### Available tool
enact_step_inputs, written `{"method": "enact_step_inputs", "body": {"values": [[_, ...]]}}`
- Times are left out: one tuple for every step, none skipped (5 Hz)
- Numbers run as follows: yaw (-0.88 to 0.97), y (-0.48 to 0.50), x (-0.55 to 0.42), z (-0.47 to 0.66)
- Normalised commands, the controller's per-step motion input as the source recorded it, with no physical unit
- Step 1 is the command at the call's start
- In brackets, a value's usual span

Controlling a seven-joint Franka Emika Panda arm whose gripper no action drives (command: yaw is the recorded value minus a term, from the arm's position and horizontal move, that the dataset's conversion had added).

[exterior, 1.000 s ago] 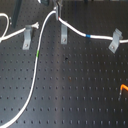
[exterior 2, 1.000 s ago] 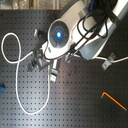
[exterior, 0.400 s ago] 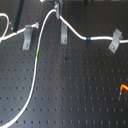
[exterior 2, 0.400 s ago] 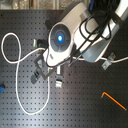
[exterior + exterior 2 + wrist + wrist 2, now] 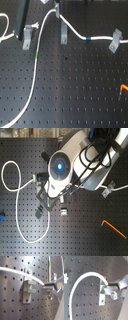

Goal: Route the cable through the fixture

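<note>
Blur and the frame edge hide much in the first exterior view: the arm (image 5: 25,17) shows only as a dark slab cut off at the top, and the gripper cannot be made out there. Three grey upright clips stand in a row on the black perforated table (image 5: 75,95): one (image 5: 27,36) under the arm, the fixture (image 5: 63,34) in the middle, a slanted one (image 5: 116,40) toward the first exterior view's right. White cable (image 5: 36,65) curves down from near the fixture, showing a green band (image 5: 37,56), and also runs right from there past a blue band (image 5: 88,38) to the slanted clip. One orange hex key lies near the first exterior view's right edge.

In the second exterior view the robot's white body (image 5: 75,165) with its blue light covers the fixture and gripper; the cable (image 5: 15,203) loops on the table at the second exterior view's left.

In the first wrist view the gripper (image 5: 45,286) has its fingers closed narrowly on the cable (image 5: 25,274), which passes just across the top of the fixture (image 5: 28,289).

In the second wrist view the cable (image 5: 82,278) arcs to the fixture (image 5: 102,293), its red band visible at the fingertips.
</note>
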Motion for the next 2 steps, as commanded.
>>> {"method": "enact_step_inputs", "body": {"values": [[-1.0, 0.008, -0.01, 0.01], [-1.0, 0.009, -0.012, 0.01]]}}
